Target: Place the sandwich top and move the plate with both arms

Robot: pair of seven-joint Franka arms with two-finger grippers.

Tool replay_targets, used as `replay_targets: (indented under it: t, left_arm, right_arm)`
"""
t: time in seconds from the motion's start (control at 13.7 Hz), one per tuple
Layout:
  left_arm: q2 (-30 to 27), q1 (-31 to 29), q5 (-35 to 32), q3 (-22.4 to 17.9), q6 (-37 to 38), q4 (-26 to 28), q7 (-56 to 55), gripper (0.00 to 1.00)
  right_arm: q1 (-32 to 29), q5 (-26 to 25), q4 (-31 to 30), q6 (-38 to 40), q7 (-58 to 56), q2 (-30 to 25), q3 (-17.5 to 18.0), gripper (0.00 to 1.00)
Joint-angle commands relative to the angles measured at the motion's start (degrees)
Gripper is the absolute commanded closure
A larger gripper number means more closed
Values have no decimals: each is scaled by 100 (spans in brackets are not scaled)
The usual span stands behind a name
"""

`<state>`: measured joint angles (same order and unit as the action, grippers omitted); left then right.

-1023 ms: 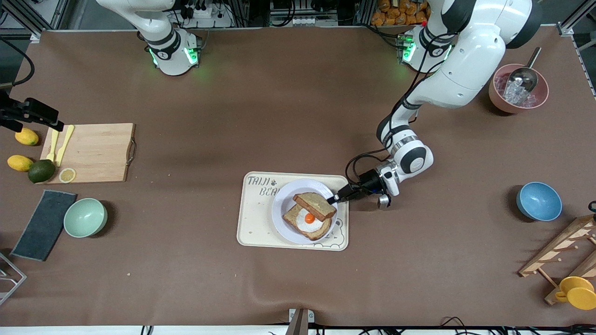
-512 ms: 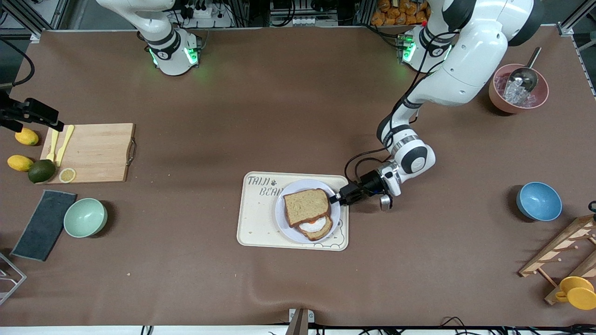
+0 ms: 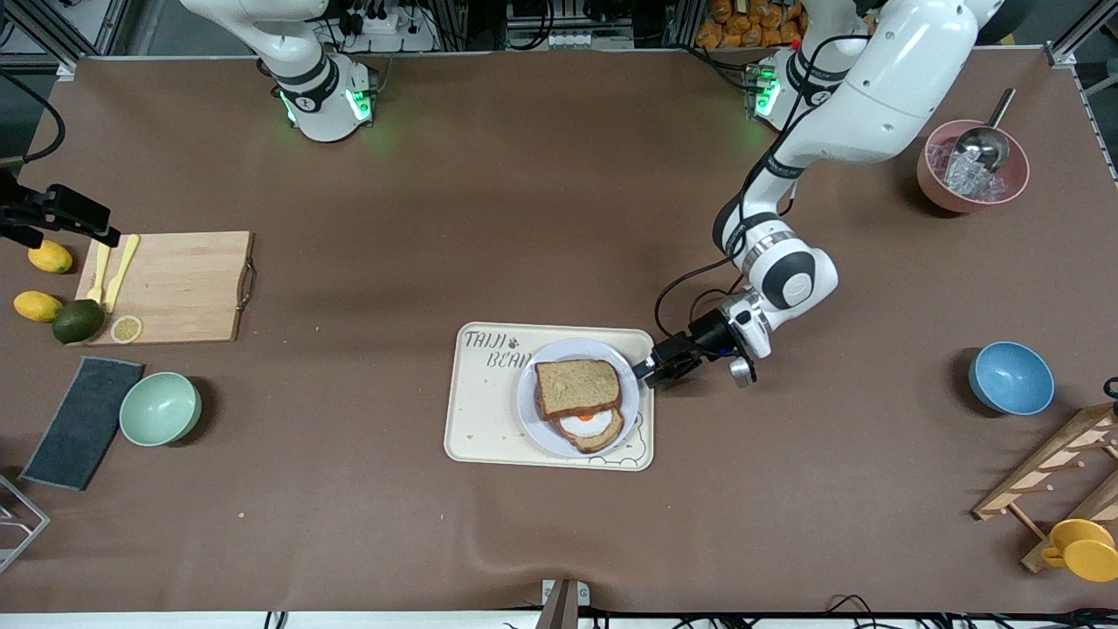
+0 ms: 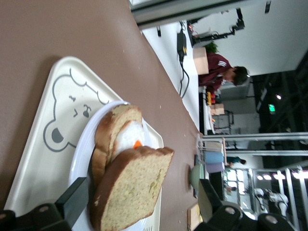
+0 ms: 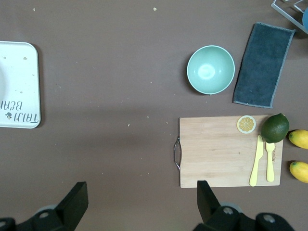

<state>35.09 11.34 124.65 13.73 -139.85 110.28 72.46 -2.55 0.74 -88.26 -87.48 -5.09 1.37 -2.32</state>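
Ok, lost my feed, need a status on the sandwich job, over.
Left gripper open beside plate rim. Right gripper open, waiting above the table. Sandwich top lies on egg slice, offset. Nothing in the way.

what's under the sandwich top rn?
The egg-topped bread slice on the plate, itself on the bear tray. Most of the egg is covered; only its near edge shows.

The sandwich top (image 3: 577,388), a bare light-brown slice with darker crust, lies flat on the egg-topped slice, offset so the egg peeks out, on the pale round plate (image 3: 529,424)
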Motion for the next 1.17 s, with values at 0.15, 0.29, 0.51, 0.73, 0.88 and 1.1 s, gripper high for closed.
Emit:
replay_targets:
  t: [0.15,0.29,0.51,0.73,0.88,1.1]
  left_arm:
    - [-591,35,-97,68,-1376,186,-197,0]
    - [-599,-139,-1191,25,-1946,178,-223,0]
    - [-556,-823,-2905,-2,-2178,187,-232,0]
    - [-608,-1378,-5013,-28,-2169,169,-765,0]
    - [-853,-1738,-6437,-20,-1986,213,-1406,0]
    - [-1371,-1854,-8511,-466,-917,143,-2741,0]
  right_arm:
    - [0,-65,55,64,61,30,12,0]
    - [9,-65,55,55,69,30,4,0]
    - [0,-65,55,64,61,30,4,0]
    - [0,-65,55,64,69,30,4,0]
    - [-9,-65,55,64,61,30,4,0]
    - [0,-65,46,64,69,39,4,0]
